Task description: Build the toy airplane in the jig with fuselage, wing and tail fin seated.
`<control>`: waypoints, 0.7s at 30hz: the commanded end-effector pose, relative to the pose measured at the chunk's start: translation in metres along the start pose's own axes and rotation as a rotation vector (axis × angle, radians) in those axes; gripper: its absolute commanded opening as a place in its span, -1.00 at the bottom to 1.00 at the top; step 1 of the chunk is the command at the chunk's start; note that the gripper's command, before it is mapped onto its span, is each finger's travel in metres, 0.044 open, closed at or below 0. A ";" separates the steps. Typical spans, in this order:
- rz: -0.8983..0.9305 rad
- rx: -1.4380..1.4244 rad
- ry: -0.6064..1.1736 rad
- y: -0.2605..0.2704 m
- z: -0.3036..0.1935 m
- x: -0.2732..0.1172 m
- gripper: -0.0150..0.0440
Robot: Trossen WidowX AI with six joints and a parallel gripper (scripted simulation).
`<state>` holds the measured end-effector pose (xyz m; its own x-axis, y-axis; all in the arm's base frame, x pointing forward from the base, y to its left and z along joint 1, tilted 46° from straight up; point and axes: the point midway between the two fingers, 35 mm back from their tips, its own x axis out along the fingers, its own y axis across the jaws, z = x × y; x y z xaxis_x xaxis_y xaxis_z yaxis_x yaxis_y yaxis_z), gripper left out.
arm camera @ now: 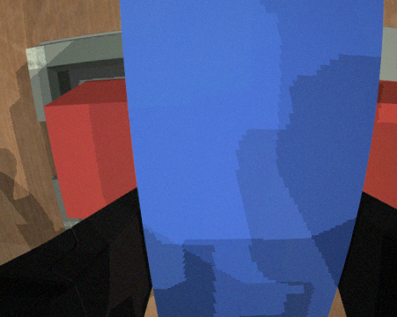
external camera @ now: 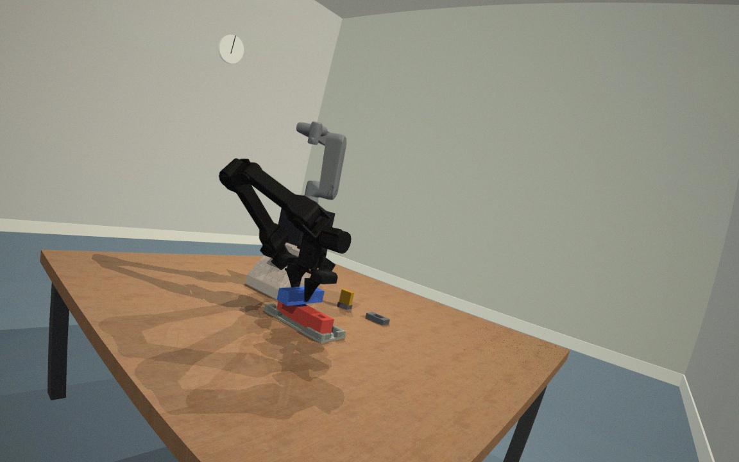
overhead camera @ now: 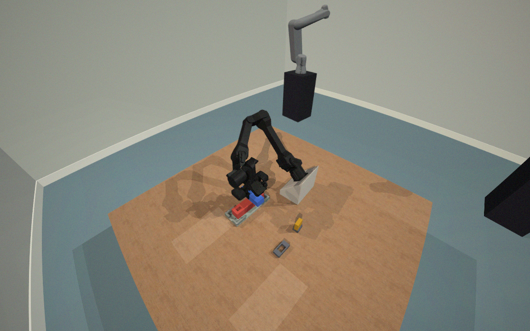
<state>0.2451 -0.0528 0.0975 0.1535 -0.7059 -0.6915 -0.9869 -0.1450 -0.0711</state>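
The red fuselage (overhead camera: 247, 204) (external camera: 309, 317) (arm camera: 70, 154) lies lengthwise in the grey-green cradle (overhead camera: 236, 223) (external camera: 331, 337) (arm camera: 37, 97). My gripper (overhead camera: 251, 193) (external camera: 301, 291) (arm camera: 244, 195) is shut on the blue wing (overhead camera: 256, 199) (external camera: 292, 296) (arm camera: 207, 132), with a finger against each side. The wing lies crosswise, level, at the top of the fuselage near its far end. Its tab and the wing socket are hidden, and I cannot tell how far the tab is in. The socket at the fuselage's near end is open. The yellow tail fin (overhead camera: 298, 223) (external camera: 347, 296) stands upright off the cradle's side.
A dark grey holder (external camera: 344, 305) is under the fin. An empty dark grey holder (overhead camera: 275, 251) (external camera: 376, 319) lies farther from the arm's pale wedge base (overhead camera: 307, 185) (external camera: 265, 278). The base stands close to the cradle's far end. A grey arm (overhead camera: 296, 41) (external camera: 333, 166) stands beyond the table.
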 end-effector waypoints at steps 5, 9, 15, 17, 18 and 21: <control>0.000 0.002 0.000 0.000 0.000 0.000 0.86; 0.000 0.002 0.000 0.000 0.000 0.000 1.00; 0.000 0.002 -0.001 0.000 0.000 -0.002 1.00; -0.002 0.001 -0.007 -0.003 0.002 -0.020 1.00; -0.003 0.000 -0.009 -0.003 0.003 -0.035 1.00; -0.005 -0.002 -0.004 -0.001 0.002 -0.076 1.00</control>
<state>0.2393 -0.0262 0.1216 0.1483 -0.7032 -0.6953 -0.9874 -0.1443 -0.0646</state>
